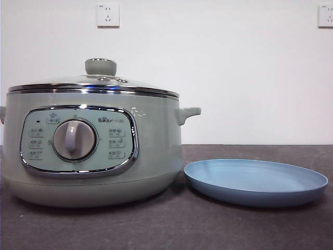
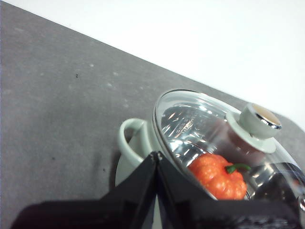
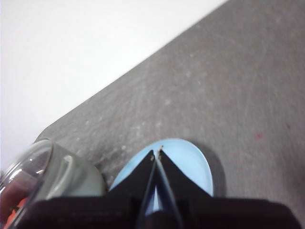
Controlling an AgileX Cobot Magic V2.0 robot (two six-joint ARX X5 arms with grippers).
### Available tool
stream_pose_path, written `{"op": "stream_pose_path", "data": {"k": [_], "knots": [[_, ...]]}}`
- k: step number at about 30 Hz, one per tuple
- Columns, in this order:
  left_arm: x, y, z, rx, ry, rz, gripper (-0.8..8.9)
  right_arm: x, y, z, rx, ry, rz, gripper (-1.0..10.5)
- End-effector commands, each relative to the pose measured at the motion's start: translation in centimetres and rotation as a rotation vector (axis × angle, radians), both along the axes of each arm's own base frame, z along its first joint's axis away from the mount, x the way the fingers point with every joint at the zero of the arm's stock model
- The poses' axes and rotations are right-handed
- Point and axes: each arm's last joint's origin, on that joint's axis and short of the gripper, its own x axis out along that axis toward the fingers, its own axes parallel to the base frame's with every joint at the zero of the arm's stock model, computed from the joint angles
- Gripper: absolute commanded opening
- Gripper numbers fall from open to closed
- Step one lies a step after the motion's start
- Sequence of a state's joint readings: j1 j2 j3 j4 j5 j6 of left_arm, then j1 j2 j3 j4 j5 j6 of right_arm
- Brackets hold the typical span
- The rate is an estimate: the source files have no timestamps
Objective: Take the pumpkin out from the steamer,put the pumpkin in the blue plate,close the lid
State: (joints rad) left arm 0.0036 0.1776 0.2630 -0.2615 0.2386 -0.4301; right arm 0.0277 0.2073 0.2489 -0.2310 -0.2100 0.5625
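The lid is on; both tools are pinched shut, empty; open the left tool wide, grab the knob straight.

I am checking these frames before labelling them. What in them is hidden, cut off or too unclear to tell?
- Front view: the pumpkin is not visible; the steamer wall hides it. It shows only through the lid in the left wrist view.
- Front view: the steamer's left handle is cut by the edge; the panel's button labels are too small.
- Right wrist view: the right gripper covers part of the blue plate; the steamer is blurred at the corner.
- Left wrist view: the left gripper hides the steamer's near side.
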Motion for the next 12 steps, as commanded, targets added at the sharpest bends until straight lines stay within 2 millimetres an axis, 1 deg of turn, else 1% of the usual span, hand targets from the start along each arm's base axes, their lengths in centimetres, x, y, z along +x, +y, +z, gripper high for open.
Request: {"op": "stream_pose_path", "data": {"k": [1,8,12], "knots": [[0.7,0.0,1.7,0.087,0.008,-0.016,-0.07,0.4,0.0,2.0,-0.088,-0.026,0.018,-0.1],[3.2,0.0,6.6,0.252,0.062,-0.089,-0.08,1.9,0.1,6.9,-0.275,-0.001,0.064,-0.1],[4.6,-0.2,9.0,0.289,0.097,-0.168,-0.06,3.1,0.2,9.5,-0.371,0.011,0.121,0.0]]}}
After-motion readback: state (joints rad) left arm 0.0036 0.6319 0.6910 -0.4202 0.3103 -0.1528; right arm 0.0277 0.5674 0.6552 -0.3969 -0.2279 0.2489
